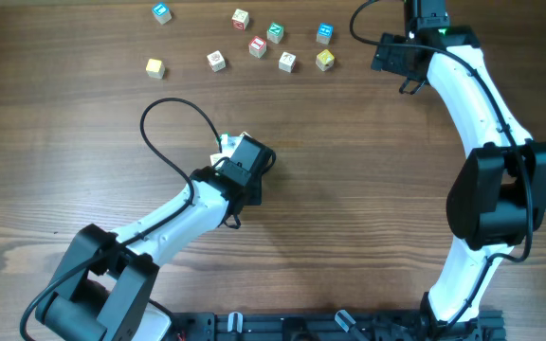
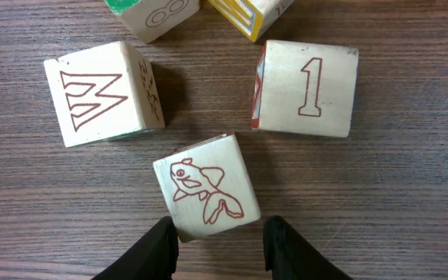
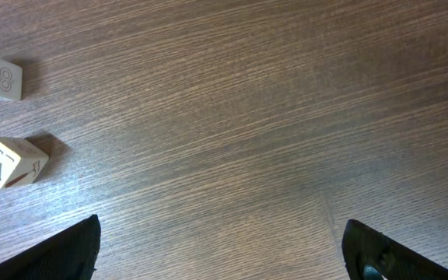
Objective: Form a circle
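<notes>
The circle [image 2: 103, 93] of letter cubes lies just ahead of the left gripper [image 2: 218, 233], whose fingers flank its nearest piece, the fish cube [image 2: 206, 187]; pinching or not, I cannot tell. The right gripper [image 3: 220, 253] hangs spread wide, well apart

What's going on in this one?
The left gripper straddles the fish cube, apparently fitting it into a ring with the W cube, the 1 cube, a green-faced cube and a yellow cube. Whether it actually grips is unclear. The right gripper hangs open over the table, away from the ring.
</notes>
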{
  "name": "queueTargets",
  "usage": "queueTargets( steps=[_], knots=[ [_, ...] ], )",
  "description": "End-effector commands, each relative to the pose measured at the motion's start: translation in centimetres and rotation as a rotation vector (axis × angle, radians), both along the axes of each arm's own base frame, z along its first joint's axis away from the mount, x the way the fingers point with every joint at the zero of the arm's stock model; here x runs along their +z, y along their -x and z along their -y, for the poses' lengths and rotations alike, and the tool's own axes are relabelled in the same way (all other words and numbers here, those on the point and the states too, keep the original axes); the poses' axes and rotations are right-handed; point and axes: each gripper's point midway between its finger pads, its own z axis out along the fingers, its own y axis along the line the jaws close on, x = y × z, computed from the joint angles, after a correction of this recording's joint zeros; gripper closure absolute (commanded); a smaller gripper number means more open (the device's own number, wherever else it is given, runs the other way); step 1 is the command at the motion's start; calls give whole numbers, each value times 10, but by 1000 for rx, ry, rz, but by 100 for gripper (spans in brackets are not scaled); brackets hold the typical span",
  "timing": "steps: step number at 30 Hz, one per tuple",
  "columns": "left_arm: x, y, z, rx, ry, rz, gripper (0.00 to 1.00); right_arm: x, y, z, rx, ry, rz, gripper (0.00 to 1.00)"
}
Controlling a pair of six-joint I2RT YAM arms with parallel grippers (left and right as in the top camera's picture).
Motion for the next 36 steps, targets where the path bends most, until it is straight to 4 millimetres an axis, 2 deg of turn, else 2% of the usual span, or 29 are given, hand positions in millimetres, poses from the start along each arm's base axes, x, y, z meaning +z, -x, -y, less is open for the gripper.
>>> queueTargets(
  steps=[1,4,6,7,9,17,24,29,36],
  knots=[
    [-5,2,-6,-10,-40,-5,61,11,-4,2,-4,17,28,0],
    [-5,2,-6,31,-22,-3,50,11,-4,2,-4,18,28,0],
    [-5,2,-6,76,-4,-1,51,11,-4,2,-4,17,28,0],
    [-5,1,-8,98,-3,3,55,11,-4,2,-4,18,28,1],
    [-5,1,-9,121,-1,9,59,11,-4,2,-4,17,28,0],
    [-3,-3,-8,123,5,24,48,11,-4,2,-4,17,28,0],
    [-1,-8,-4,129,23,45,53,11,-4,3,-5,18,28,0],
    [-9,-5,-6,129,6,22,55,11,-4,2,-4,17,28,0],
    [-10,-3,-8,119,-8,15,60,11,-4,2,-4,17,28,0]
  ],
)
